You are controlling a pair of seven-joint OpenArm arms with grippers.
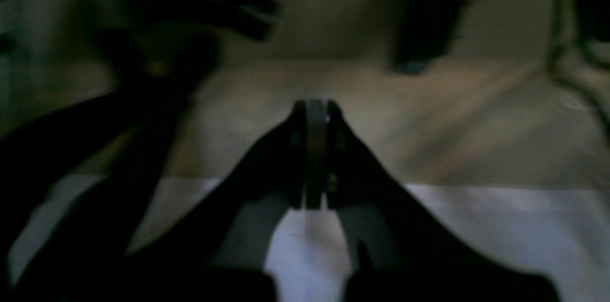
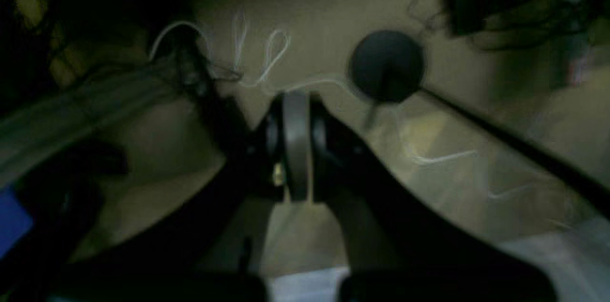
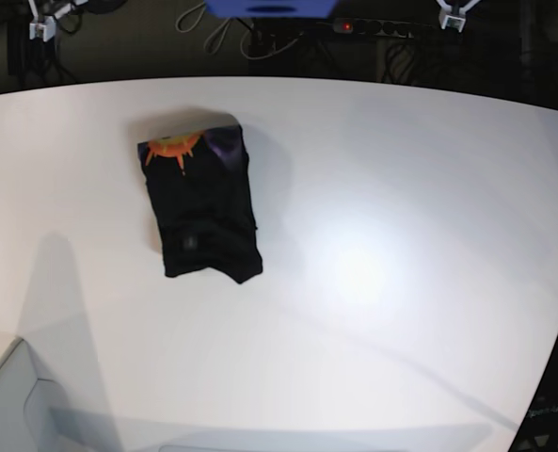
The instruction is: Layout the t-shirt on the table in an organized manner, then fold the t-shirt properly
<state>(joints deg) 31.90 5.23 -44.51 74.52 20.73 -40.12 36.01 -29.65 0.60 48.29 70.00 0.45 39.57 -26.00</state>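
Observation:
The black t-shirt [image 3: 203, 212] lies folded into a compact rectangle on the left half of the white table [image 3: 401, 188], with its orange print [image 3: 170, 148] and a bit of purple showing at the far end. Both grippers appear at the top edge of the base view. In the left wrist view my left gripper [image 1: 315, 111] is shut with nothing in it, hanging past the table edge [image 1: 500, 226] above the floor. My right gripper [image 2: 295, 99] is likewise shut and empty, with only a strip of table [image 2: 305, 287] below it. The shirt shows in neither wrist view.
Beyond the table's far edge lie cables and a power strip [image 3: 382, 28]. A round black stand base [image 2: 386, 66] and white cords [image 2: 267, 54] sit on the floor. A dark object [image 1: 424, 21] stands on the floor. A pale block [image 3: 6, 405] is at the near left corner.

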